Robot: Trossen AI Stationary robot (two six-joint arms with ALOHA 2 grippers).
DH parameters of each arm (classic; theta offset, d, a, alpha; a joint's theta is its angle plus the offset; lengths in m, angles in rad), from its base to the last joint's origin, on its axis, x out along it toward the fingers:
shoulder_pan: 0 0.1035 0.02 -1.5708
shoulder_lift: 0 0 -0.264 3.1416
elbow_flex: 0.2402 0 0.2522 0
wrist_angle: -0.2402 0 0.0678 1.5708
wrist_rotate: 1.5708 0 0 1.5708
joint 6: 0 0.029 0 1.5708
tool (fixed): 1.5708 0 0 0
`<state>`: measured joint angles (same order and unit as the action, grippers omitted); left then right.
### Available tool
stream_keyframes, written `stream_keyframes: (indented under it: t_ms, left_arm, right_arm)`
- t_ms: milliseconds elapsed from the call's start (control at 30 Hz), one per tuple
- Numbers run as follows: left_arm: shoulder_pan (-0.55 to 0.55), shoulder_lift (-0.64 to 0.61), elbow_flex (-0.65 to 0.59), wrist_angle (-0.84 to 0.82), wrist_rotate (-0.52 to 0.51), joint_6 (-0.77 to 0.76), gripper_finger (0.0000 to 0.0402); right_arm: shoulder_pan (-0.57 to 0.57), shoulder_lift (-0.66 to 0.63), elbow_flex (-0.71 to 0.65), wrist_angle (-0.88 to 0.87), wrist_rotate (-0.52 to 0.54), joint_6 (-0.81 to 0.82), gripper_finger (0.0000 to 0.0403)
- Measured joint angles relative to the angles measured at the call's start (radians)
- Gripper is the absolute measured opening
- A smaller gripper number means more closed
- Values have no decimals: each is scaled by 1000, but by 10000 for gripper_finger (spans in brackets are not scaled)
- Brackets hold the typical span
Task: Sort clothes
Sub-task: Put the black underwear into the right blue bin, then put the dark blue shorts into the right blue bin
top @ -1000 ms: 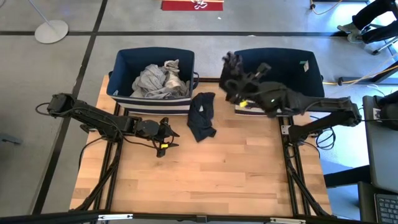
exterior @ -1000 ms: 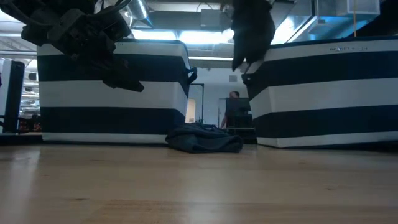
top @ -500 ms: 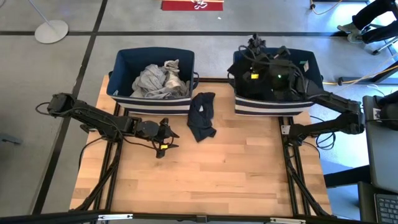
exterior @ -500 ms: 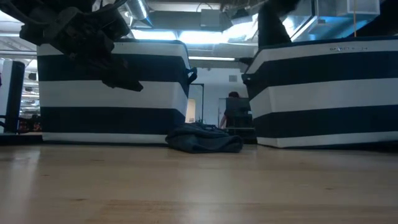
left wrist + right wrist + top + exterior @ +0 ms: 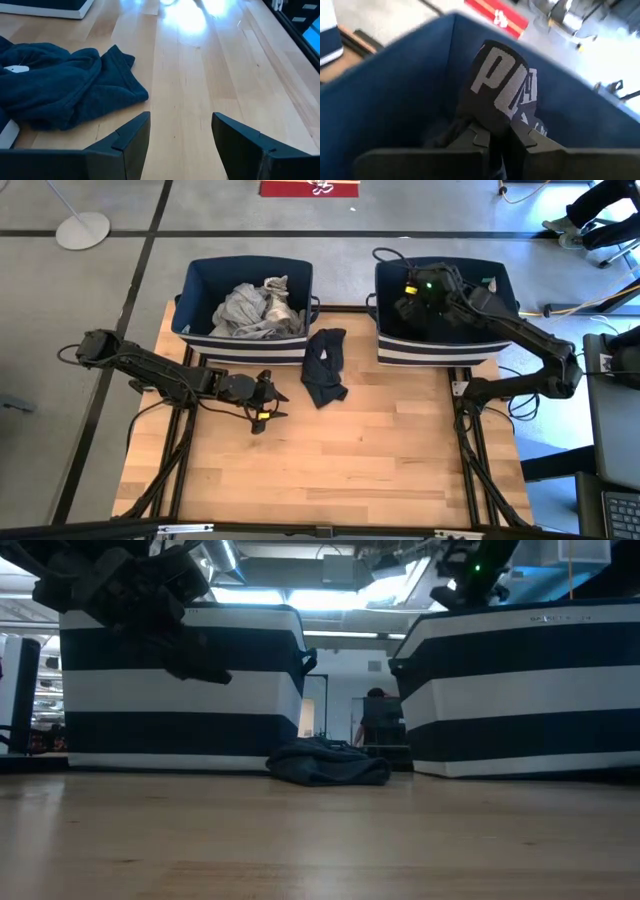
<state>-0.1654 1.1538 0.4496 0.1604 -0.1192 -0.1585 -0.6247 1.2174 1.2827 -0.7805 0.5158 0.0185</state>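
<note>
Holding my right tool [image 5: 492, 137] over the right bin [image 5: 497, 350], pinched on a black garment [image 5: 502, 90]. Light clothes [image 5: 255, 308] fill the left bin [image 5: 190, 290]; one navy garment [image 5: 324, 367] remains on the desk [image 5: 350, 470] beside my spread, empty left tool [image 5: 180, 135]

Count of items observed.

Bins: two. The left bin [image 5: 196, 280] and the right bin [image 5: 497, 290] stand side by side along the far edge of the surface [image 5: 330, 460].

Dark garments: two visible. One navy garment [image 5: 324, 366] lies on the surface between the bins. One black garment with pale lettering [image 5: 506, 90] is inside the right bin.

Light garments: a grey and cream pile [image 5: 256, 308] sits in the left bin; the number of separate pieces in it cannot be told.

Arms: two, each with one tool, the left tool [image 5: 268, 399] and the right tool [image 5: 408, 298].
</note>
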Motion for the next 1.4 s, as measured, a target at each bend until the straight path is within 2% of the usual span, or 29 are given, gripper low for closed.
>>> stream_keyframes:
  t_ms: [200,400,667,800,1133,1267,1400]
  left_arm:
    - [0,0,0,9,0,2,200]
    - [0,0,0,8,0,-14,200]
    - [0,0,0,7,0,-29,200]
    - [0,0,0,6,0,-26,200]
    - [0,0,0,7,0,-27,200]
    - [0,0,0,7,0,-29,200]
    - [0,0,0,7,0,-29,200]
  right_arm:
    - [-27,59,0,-90,-58,81,26]
    - [-24,97,-1,-113,-65,96,26]
    - [-24,94,-1,-105,-3,161,34]
    - [-24,94,-1,-105,-11,160,82]
    - [-24,94,-1,-112,-38,149,258]
    - [-24,94,-1,-112,-38,149,297]
    - [-24,94,-1,-112,-38,148,312]
